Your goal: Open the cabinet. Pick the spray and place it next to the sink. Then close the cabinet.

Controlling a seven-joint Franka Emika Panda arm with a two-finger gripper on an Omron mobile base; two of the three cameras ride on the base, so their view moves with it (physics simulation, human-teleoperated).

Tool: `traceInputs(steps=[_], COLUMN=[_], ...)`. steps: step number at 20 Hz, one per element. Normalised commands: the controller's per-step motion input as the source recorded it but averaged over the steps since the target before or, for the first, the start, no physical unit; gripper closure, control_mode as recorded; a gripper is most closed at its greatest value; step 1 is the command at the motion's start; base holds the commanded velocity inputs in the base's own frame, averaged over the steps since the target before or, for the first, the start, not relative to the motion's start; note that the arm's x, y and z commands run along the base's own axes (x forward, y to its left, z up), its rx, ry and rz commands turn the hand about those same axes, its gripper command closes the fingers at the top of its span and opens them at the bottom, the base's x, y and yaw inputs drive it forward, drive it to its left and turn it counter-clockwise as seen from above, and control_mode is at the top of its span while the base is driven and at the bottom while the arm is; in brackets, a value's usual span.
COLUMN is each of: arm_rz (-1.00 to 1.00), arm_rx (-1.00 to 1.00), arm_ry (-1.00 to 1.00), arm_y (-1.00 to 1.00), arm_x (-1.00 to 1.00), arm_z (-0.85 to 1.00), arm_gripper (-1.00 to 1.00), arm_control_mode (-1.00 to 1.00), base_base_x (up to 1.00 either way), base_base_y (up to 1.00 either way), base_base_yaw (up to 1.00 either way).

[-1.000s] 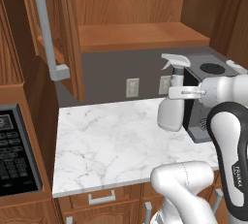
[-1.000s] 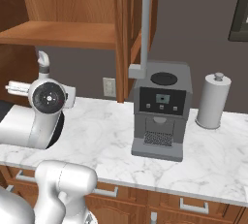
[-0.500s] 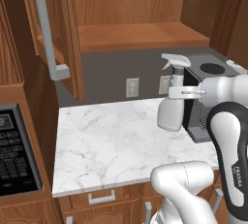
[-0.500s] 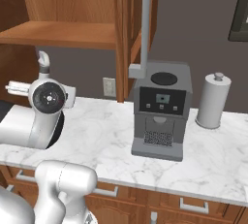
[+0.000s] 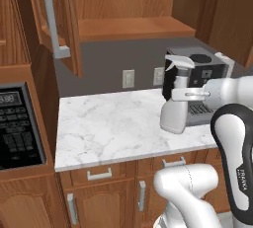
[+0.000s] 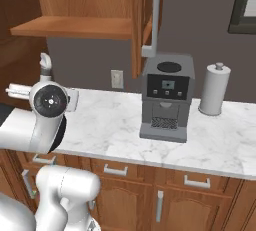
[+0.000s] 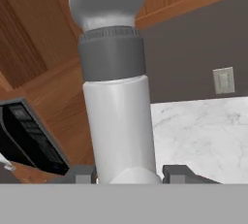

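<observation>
The spray, a pale grey-white bottle with a white trigger nozzle, stands upright over the marble counter in front of the coffee machine. My gripper is shut on its neck from the right. In the hand view the spray rises between my two dark fingertips. In the right base view its nozzle pokes up behind my wrist. The cabinet stands open, with its left door swung out and its shelf bare. The sink is out of view.
A boxy grey coffee machine stands on the counter just right of the spray. A paper towel roll is farther right. A dark appliance panel borders the counter's left end. The cabinet's right door hangs open above the coffee machine.
</observation>
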Motion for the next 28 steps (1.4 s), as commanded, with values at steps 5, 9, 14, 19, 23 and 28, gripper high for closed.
traceInputs(steps=[5, 9, 14, 19, 23, 28], arm_rz=[0.0, 0.0, 0.0, 0.0, 0.0, 0.0], arm_rx=[0.0, 0.0, 0.0, 0.0, 0.0, 0.0], arm_ry=[0.0, 0.0, 0.0, 0.0, 0.0, 0.0], arm_y=[0.0, 0.0, 0.0, 0.0, 0.0, 0.0], arm_x=[0.0, 0.0, 0.0, 0.0, 0.0, 0.0], arm_z=[0.0, 0.0, 0.0, 0.0, 0.0, 0.0], arm_gripper=[1.0, 1.0, 1.0, 1.0, 1.0, 1.0], arm_control_mode=[1.0, 1.0, 1.0, 1.0, 1.0, 1.0], base_base_x=[-0.42, -0.18, -0.11, -0.03, -0.01, 0.0], base_base_y=[-0.05, -0.63, -0.78, -0.81, -0.83, -0.83], base_base_yaw=[-0.04, -0.07, -0.09, -0.12, -0.12, -0.08])
